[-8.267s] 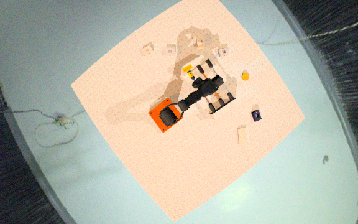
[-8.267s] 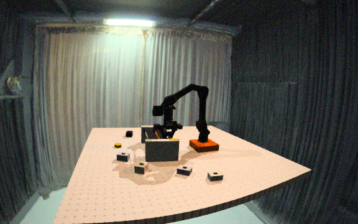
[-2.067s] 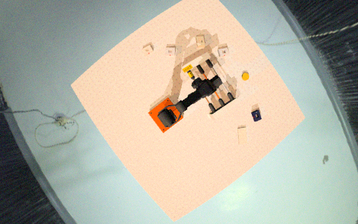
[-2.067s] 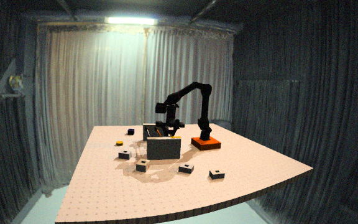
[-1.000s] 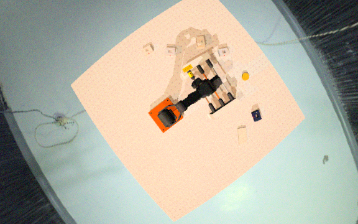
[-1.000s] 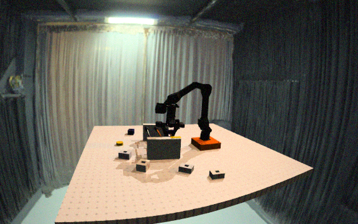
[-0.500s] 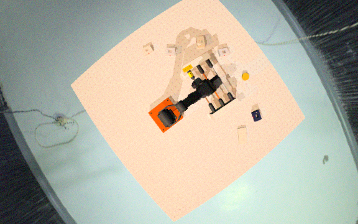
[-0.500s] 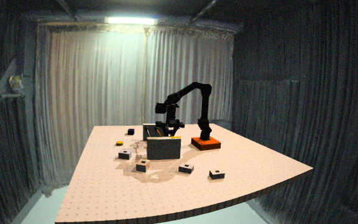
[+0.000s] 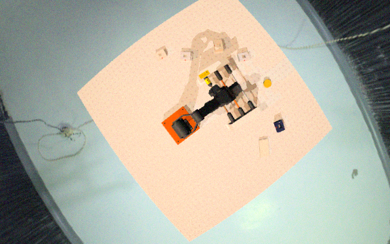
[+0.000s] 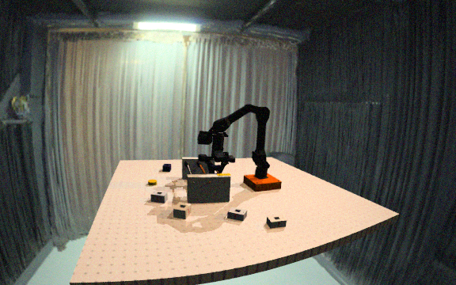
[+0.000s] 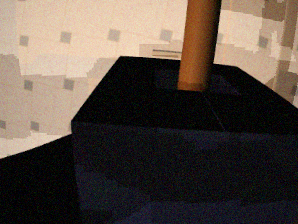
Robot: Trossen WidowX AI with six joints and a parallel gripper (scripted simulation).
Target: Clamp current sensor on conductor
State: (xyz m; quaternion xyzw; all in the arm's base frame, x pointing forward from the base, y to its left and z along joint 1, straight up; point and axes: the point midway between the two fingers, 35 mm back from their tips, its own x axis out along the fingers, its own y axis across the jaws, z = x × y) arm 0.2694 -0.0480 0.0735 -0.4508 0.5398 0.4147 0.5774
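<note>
The dark sensor fills the lower part of the wrist view, and an orange conductor runs into the window in its top face. A thin seam line crosses that face; whether the latch is closed cannot be told. My gripper is shut on the sensor, low between the rack's end walls; the arm hides both from above. The rack carries three conductors side by side. A yellow marker plate sits by one end of the conductor nearest the robot base. Its lettering and the sensor's arrow are not readable.
Several small pale blocks with square holes, one of them a white block, stand beyond the rack. A yellow disc, a dark blue block and a pale long block lie farther out.
</note>
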